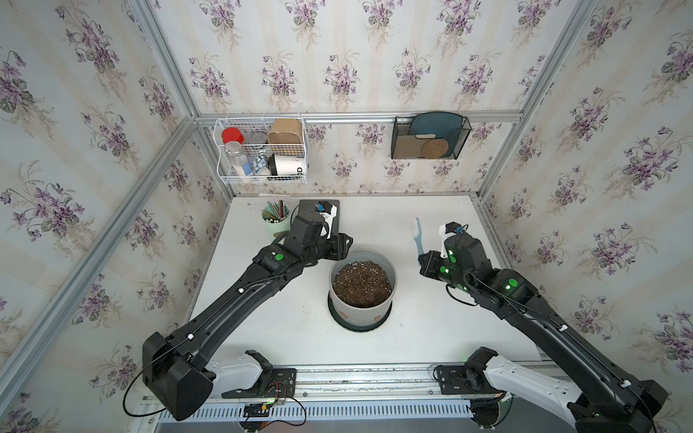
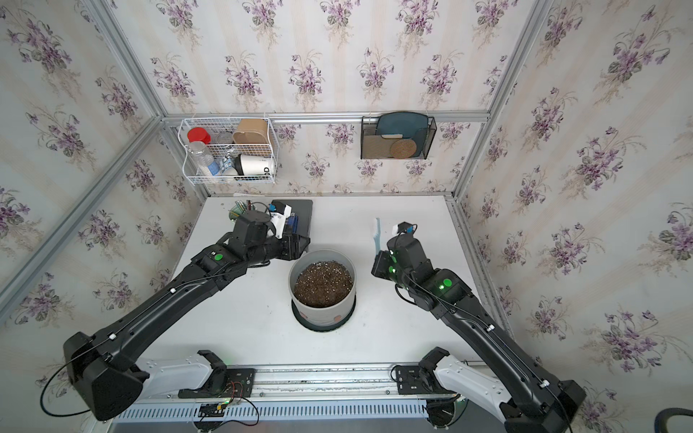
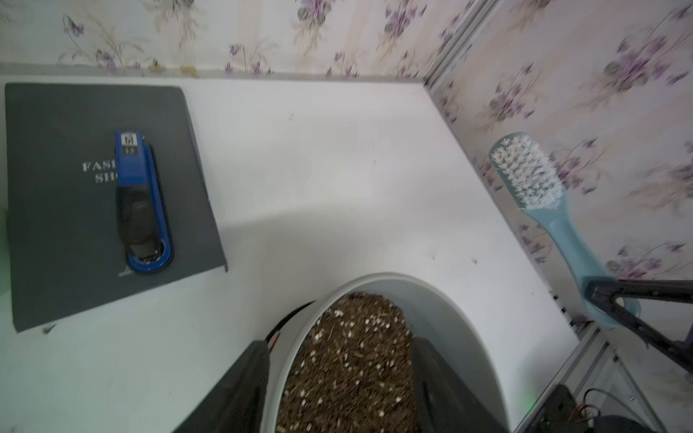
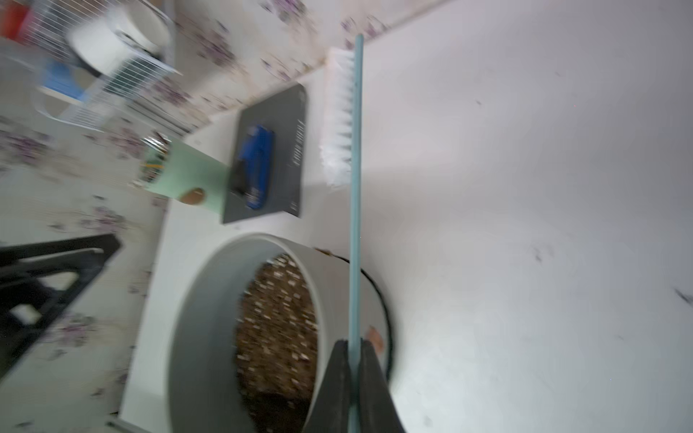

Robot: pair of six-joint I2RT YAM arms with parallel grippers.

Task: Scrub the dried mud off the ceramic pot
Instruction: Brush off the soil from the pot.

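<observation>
In a top view, the ceramic pot stands mid-worktop, with dried mud on its 5 o'clock wall.

Left wrist: the left gripper is released, still above and short of the pot's rim; it should reach the rim first, then clench.

Right wrist: the right gripper grasps the brush; press the bristles squarely on the mud.

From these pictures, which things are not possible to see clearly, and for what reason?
- Far wall of the ceramic pot: both top views, hidden by the pot itself; only near-side dried mud shows.
- Book title: left wrist view, partly covered by the blue stapler.
- Fingers of the left gripper: left wrist view, cut off by the frame edge.
- Wire basket contents: right wrist view, blurred.
</observation>
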